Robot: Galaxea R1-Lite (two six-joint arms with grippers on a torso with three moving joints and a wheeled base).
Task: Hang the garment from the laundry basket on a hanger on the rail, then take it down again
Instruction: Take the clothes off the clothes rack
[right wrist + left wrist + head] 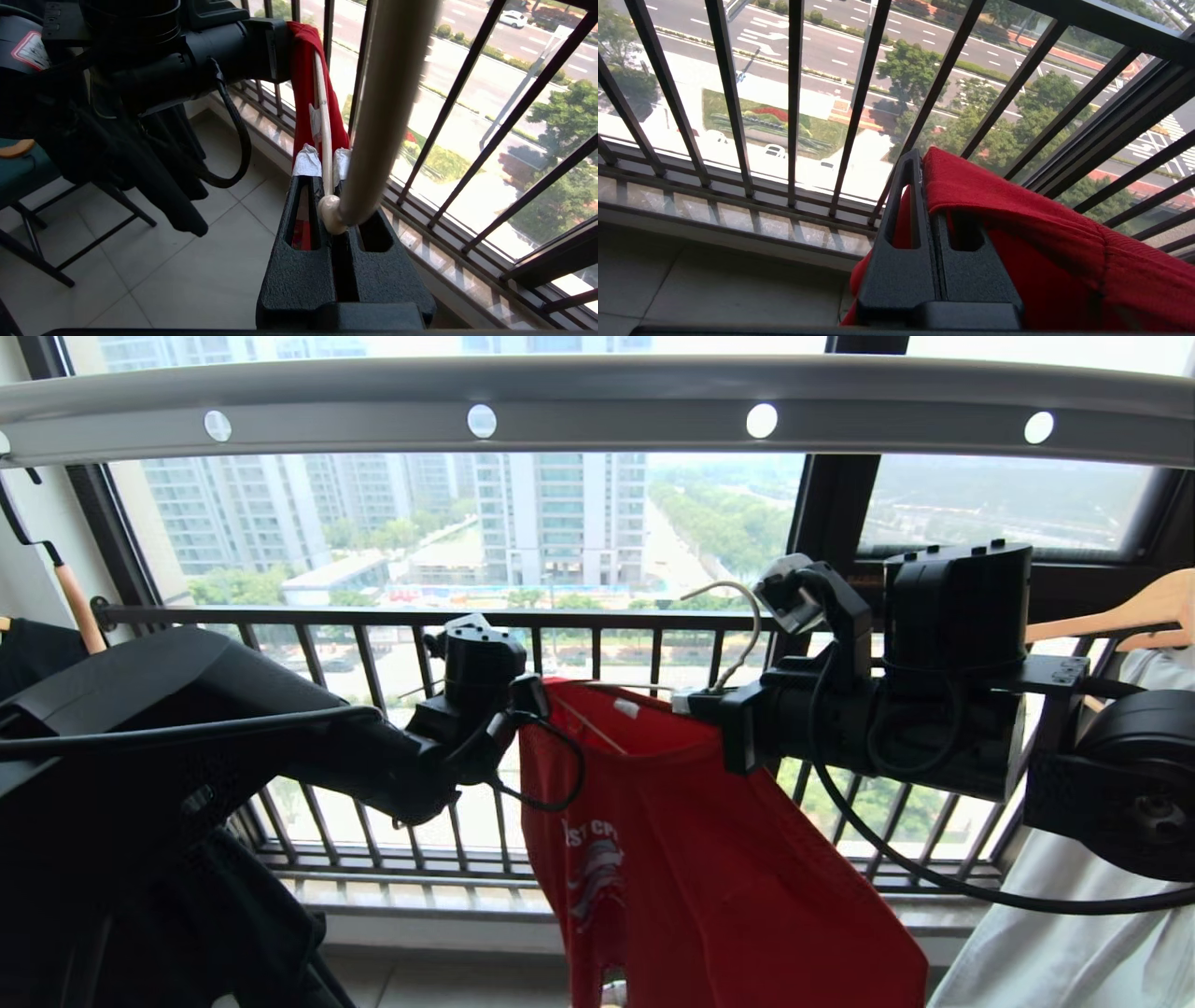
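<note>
The red garment (pixel 691 840) hangs below the grey rail (pixel 597 406), well apart from it, in front of the barred window railing (pixel 373 709). The left gripper (pixel 530 702) pinches its left top edge. The right gripper (pixel 686 702) clamps the white hanger (pixel 738 625) at its neck, hook pointing up toward the rail. A wooden hanger (pixel 1134 609) with a white cloth (pixel 1074 915) hangs right of the garment.

Both arms reach forward at about the same height, their grippers facing each other. The left gripper (pixel 920 161) is clamped, its black fingers (pixel 901 242) pressed together with red cloth pinched between them. The right gripper (pixel 322 163) is likewise closed, its tape-wrapped fingertips (pixel 307 161) squeezing a thin white wire.
</note>
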